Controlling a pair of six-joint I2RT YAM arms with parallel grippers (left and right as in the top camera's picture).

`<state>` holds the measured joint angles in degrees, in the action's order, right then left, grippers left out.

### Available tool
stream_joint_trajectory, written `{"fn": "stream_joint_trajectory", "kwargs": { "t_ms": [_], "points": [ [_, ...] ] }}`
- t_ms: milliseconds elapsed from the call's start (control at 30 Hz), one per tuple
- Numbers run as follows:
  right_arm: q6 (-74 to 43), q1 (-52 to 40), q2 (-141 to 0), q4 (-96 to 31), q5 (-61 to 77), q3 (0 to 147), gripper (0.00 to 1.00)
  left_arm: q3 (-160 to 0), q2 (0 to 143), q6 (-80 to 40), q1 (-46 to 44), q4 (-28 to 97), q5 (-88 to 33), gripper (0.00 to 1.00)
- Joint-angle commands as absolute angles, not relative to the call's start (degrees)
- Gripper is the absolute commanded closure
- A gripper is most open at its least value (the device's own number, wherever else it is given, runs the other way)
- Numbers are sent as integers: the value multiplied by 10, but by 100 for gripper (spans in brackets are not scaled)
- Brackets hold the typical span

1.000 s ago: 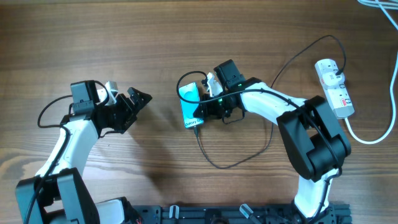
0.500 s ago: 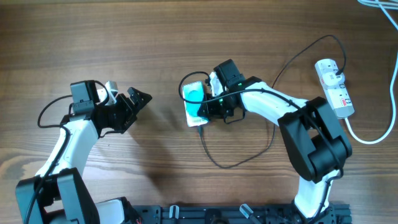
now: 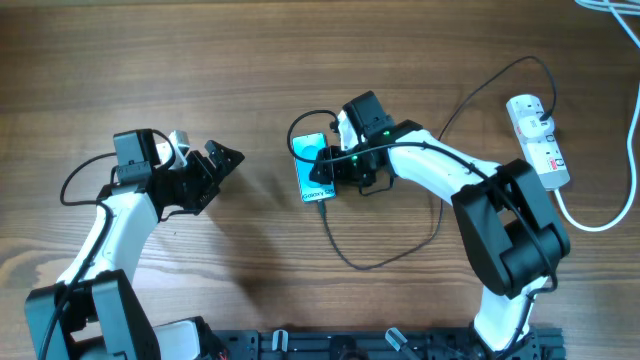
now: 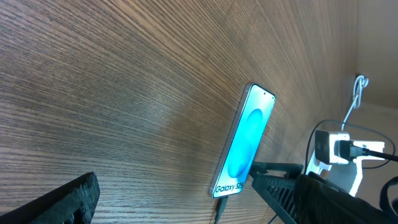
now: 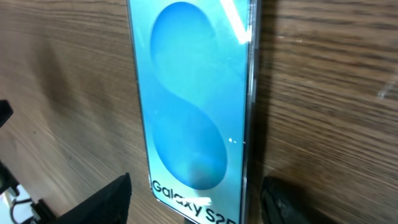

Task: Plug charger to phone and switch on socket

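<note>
The phone lies flat on the table at the centre, its teal screen up. In the right wrist view the phone fills the space between my right fingers, with a gap on each side. My right gripper is open over it and touches nothing. The charger cable runs from the phone's lower edge in a loop to a black plug in the white socket at far right. My left gripper is open to the left, facing the phone, with nothing between its fingers.
A white cord leaves the socket and curves along the right edge. Another white cable lies in the top right corner. The socket also shows at the right of the left wrist view. Arm bases stand at the front edge.
My right gripper has opened and let go of the phone, which shifted slightly right and settled flat. The left arm has not moved.
</note>
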<state>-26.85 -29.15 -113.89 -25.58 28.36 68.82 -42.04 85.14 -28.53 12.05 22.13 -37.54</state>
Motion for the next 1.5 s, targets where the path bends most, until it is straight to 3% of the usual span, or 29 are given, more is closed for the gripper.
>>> {"fn": "stream_joint_trajectory", "kwargs": {
  "t_ms": [0,233,367,667,933,1333,1467],
  "points": [
    [-271,-288,-1145,-274,220,673,28,-422,852,-272,119,221,-374,0],
    [-270,-288,-1084,-341,220,681,17,-422,852,-272,119,221,-374,0],
    [-255,-288,-1040,-395,216,691,15,-422,852,-272,119,221,-374,0],
    [-166,-259,-999,-618,140,810,0,-422,852,-272,119,221,-374,0],
    [-144,-196,-999,-622,84,850,0,-422,852,-272,119,221,-374,0],
    [-150,-195,-999,-631,114,847,1,-422,852,-272,119,221,-374,0],
    [-150,-195,-999,-632,114,847,24,-422,852,-272,119,221,-374,0]
  ]
}}
